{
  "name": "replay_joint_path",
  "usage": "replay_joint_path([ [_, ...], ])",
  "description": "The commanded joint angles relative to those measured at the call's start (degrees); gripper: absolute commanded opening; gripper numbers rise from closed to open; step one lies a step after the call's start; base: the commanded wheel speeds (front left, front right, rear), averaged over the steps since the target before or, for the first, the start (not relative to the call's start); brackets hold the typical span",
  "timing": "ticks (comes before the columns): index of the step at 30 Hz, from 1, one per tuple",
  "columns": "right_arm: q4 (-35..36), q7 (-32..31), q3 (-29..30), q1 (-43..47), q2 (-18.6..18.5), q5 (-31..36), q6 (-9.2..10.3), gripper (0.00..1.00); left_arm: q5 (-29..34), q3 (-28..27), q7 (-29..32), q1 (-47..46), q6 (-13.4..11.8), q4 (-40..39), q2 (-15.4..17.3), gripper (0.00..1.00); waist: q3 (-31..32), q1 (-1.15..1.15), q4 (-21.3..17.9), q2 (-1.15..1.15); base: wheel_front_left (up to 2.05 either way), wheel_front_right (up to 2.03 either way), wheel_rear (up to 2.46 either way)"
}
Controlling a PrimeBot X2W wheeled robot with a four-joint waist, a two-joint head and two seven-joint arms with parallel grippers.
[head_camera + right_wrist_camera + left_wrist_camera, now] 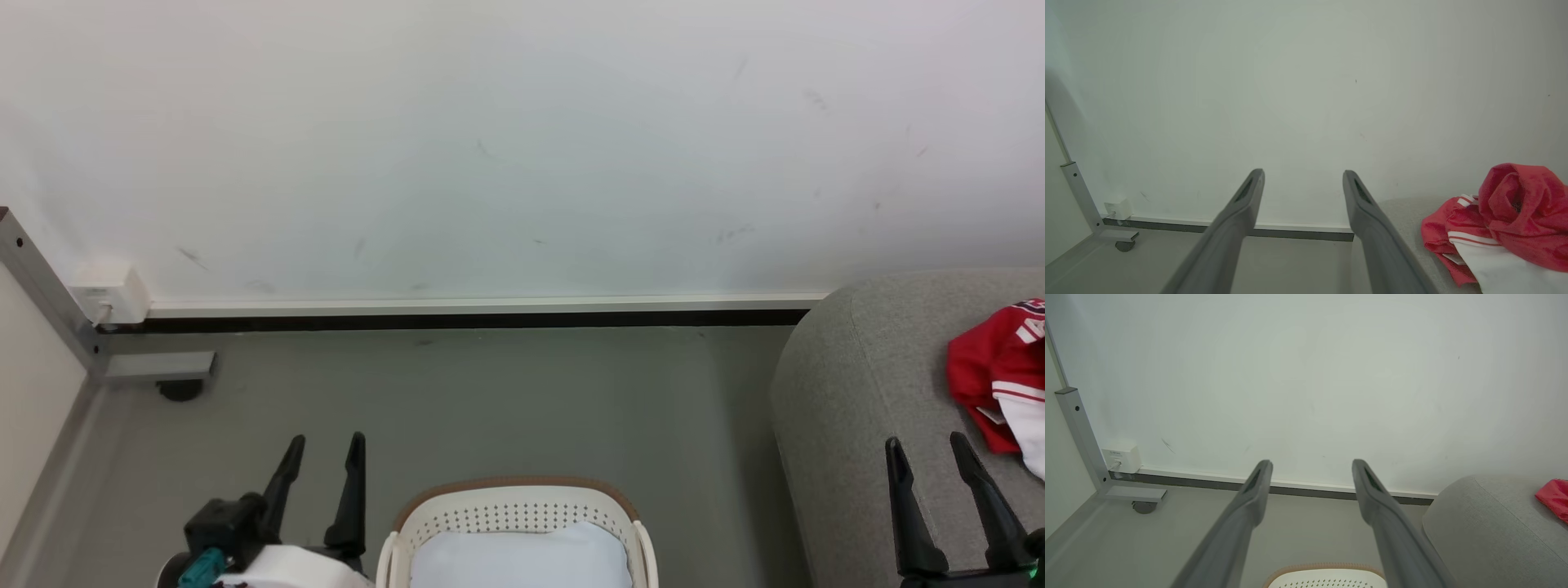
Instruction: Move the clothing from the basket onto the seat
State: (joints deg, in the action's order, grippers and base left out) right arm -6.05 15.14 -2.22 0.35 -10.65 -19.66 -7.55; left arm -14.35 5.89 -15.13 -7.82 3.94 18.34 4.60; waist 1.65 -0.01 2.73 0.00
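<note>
Left claw (327, 439), jaws apart, empty; basket (506, 513) just to its right. Right claw (925, 441), jaws apart, empty, over seat (857, 384); clothing (984, 367) on seat, near, to its right.

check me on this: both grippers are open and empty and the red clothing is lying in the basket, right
Not quite. The clothing lies on the seat, not in the basket, whose visible part holds a pale liner sheet; the head view shows it. The left gripper and right gripper are indeed open and empty.
</note>
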Motion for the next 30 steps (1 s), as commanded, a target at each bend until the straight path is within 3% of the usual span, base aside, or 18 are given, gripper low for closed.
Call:
replay_joint_path([
  [1,0.57,-0.02,0.5,1.35,0.74,1.13,0.14,1.0,1.66,-0.96,-0.02,1.34,-0.05,-0.48,-0.1,1.0,-0.05,0.01,-0.3,0.0,0.0,0.0,0.0],
  [10,0.23,-0.02,0.19,3.4,3.98,2.65,0.13,1.0,4.02,-3.72,-0.02,3.63,1.41,-0.18,-1.37,1.0,-0.36,0.01,-0.45,0.0,0.0,0.0,0.0],
  [28,1.0,-0.01,-0.14,2.73,4.29,2.75,0.13,1.0,3.7,-3.96,-0.02,2.9,2.35,-0.05,-1.62,1.0,-0.19,0.01,-0.22,0.0,0.0,0.0,0.0],
  [29,0.68,0.0,-0.13,2.96,4.36,2.52,0.0,0.0,3.72,-3.81,0.0,3.03,2.16,-0.1,-1.77,0.0,-0.18,0.01,-0.21,0.0,0.0,0.0,0.0],
  [30,0.44,0.01,-0.17,3.02,4.42,2.47,-0.01,0.0,3.64,-3.77,0.02,3.09,2.14,0.17,-1.8,0.0,-0.17,0.01,-0.2,0.0,0.0,0.0,0.0],
])
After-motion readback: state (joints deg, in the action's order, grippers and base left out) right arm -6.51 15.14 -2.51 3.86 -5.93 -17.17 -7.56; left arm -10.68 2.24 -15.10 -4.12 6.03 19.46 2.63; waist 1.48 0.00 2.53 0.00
